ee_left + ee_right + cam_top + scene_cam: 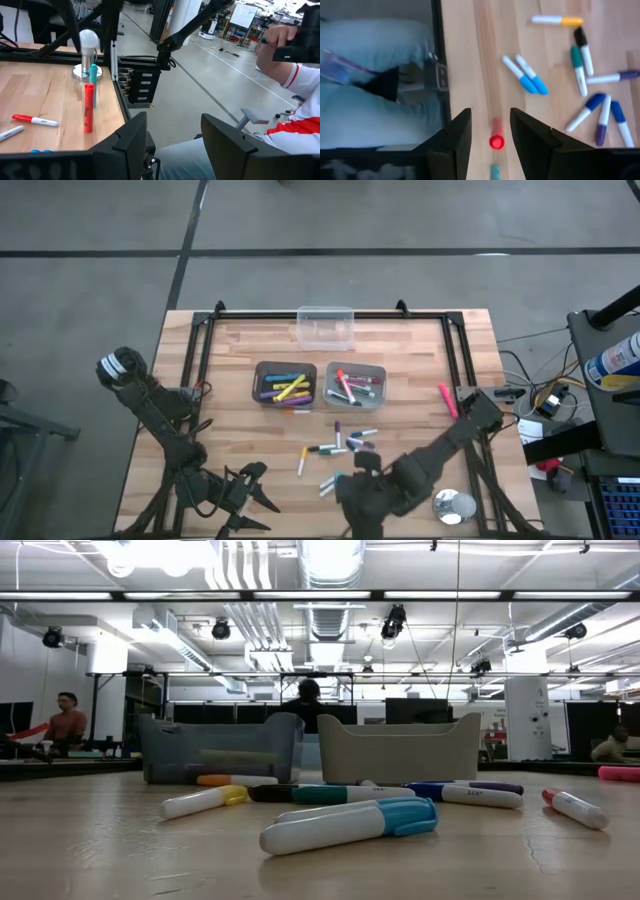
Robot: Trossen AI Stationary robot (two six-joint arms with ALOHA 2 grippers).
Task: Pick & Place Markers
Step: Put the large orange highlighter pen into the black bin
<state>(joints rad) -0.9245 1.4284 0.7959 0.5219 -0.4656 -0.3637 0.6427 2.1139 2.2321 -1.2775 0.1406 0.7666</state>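
**On table: markers part-sorted, loose lot outstanding**

Across the near half of the table [230,350], roughly a dozen loose markers [335,448] scattered flat, mostly white-barrelled, caps blue, teal, purple, yellow and black. One pink marker [446,398] lying apart near the right rail.

Filed already: left bin [284,383] holding a bundle of yellow, purple and orange pens; right bin [355,383] holding red, teal and white ones. Clear container [325,326] at the far edge, apparently empty (walls transparent, contents hard to confirm).

Right gripper [490,135] well up over the near edge, fingers spread and gripping nothing, straddling a red-capped marker [496,140] seen end-on; twin blue-capped markers [526,77] just beyond.

Left gripper [172,135] parked at the near left corner, fingers apart, nothing between them, facing off the table.

White bulb on a silver base near the right front corner, not part of the lot.

Estimated progress: about half; scattered group and pink stray still to be binned.
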